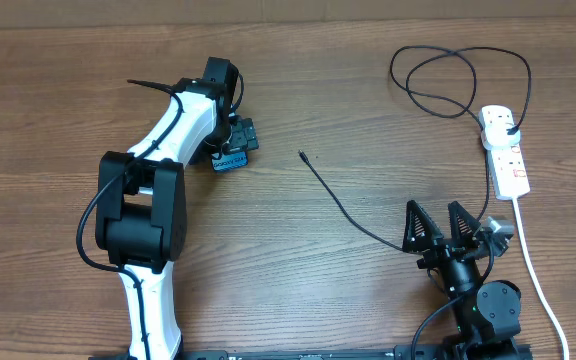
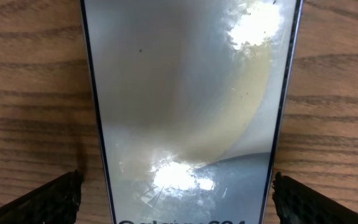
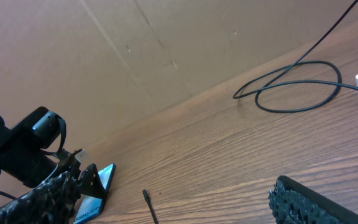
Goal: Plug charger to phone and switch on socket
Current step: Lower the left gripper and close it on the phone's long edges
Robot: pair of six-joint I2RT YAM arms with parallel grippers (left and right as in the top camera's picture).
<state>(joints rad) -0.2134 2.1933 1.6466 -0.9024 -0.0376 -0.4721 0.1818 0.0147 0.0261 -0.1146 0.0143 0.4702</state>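
The phone [image 1: 230, 160] lies flat at the left, its light-blue screen up. In the left wrist view the phone [image 2: 185, 93] fills the middle. My left gripper [image 1: 236, 140] is open and straddles it [image 2: 176, 199], with a gap of table between each finger and the phone's edge. The charger [image 1: 343, 205] runs from its loose tip [image 1: 301, 154] across the table and loops to a white plug [image 1: 503, 122] sitting in the socket [image 1: 506, 152]. My right gripper [image 1: 438, 225] is open and empty over the cable; the tip [image 3: 146, 196] lies ahead between its fingers [image 3: 174, 200].
The socket's thick white cord [image 1: 533, 265] runs down the right side to the front edge. The cable's loops [image 3: 297, 87] lie at the back right. A brown cardboard wall [image 3: 104, 56] stands behind the table.
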